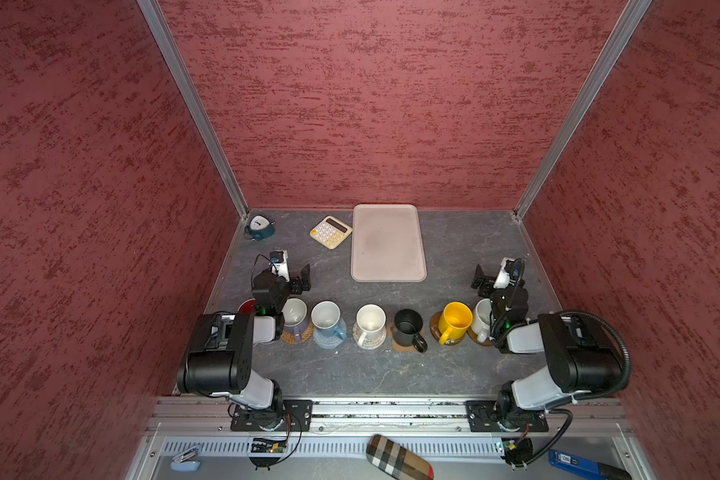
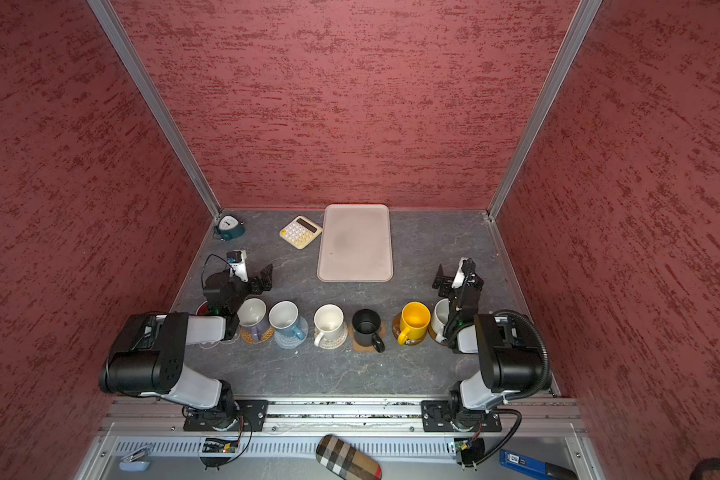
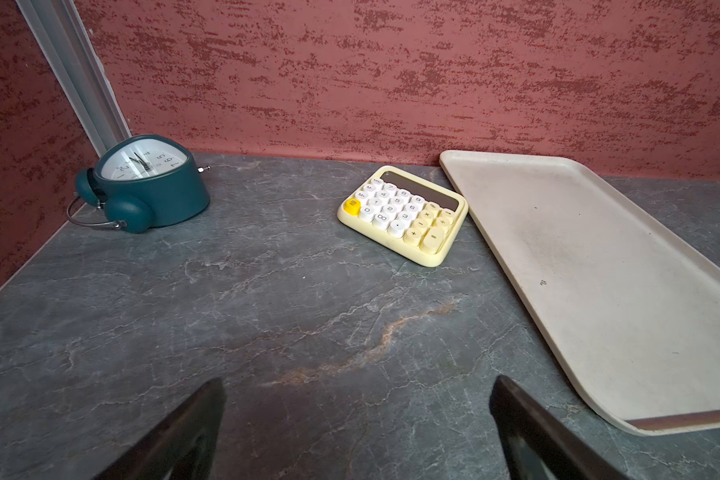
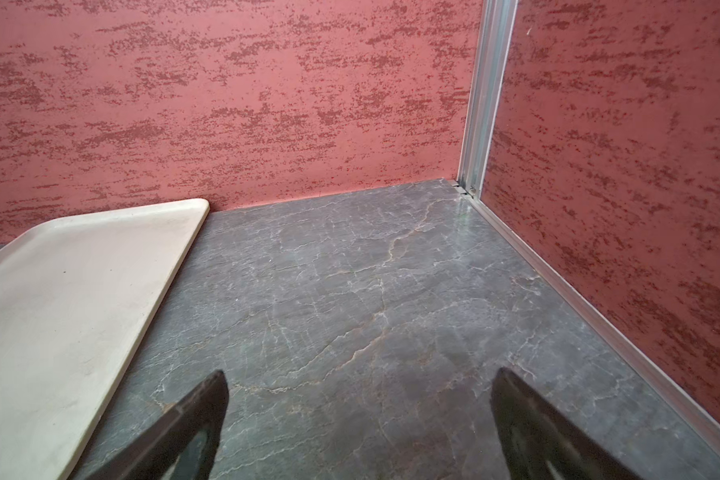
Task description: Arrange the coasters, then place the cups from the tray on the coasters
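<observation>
Checking tray [image 1: 387,243]: bare, flat by the back wall, nothing left to fetch.
Left gripper [image 1: 302,280]: fingers spread wide, holding nothing, hanging over the table behind the mug row.
Right gripper [image 1: 479,278]: same deal, spread and empty.
Cups: seven in a front row: red-inside mug [image 1: 248,306] half hidden under the left arm, lavender mug [image 1: 295,316], blue mug [image 1: 327,320], cream mug [image 1: 370,322], black mug [image 1: 408,326], yellow mug [image 1: 456,320], white mug [image 1: 482,318].
Coasters: peeking out under six, e.g. woven coaster [image 1: 300,338]; can't tell under the red-inside one.
Left to do: probably nothing, looks finished.
</observation>
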{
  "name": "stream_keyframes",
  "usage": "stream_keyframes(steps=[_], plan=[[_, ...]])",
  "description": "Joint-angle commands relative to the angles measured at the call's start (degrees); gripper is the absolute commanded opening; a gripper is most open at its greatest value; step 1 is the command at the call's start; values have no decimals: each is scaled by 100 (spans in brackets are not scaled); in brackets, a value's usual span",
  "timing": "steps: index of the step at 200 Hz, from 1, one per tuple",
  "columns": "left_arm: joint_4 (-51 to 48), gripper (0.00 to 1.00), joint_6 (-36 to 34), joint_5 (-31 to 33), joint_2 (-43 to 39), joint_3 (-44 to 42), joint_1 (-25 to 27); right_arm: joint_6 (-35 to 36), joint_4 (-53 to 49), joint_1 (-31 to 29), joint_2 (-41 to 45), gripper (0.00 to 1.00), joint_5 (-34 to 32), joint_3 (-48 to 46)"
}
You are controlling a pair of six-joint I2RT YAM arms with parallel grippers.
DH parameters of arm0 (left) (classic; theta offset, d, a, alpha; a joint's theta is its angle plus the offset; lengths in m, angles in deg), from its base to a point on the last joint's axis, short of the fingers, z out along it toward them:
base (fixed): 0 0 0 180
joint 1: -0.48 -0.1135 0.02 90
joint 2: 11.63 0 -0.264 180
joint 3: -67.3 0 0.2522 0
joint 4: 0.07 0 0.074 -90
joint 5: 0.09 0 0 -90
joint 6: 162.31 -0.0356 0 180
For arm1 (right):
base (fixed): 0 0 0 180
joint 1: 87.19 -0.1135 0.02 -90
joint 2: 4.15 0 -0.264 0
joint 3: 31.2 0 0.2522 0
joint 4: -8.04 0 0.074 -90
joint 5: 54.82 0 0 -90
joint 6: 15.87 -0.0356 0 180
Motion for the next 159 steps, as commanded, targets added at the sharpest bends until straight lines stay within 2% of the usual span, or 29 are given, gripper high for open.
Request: stream_keyframes(steps=[1,159], plan=[[89,100,-29,70,73,-11,2,162,-22,19,-53,99,258,117],[80,100,-30,66,75,-3,-4,148,-148,46,-58,99,326,187]])
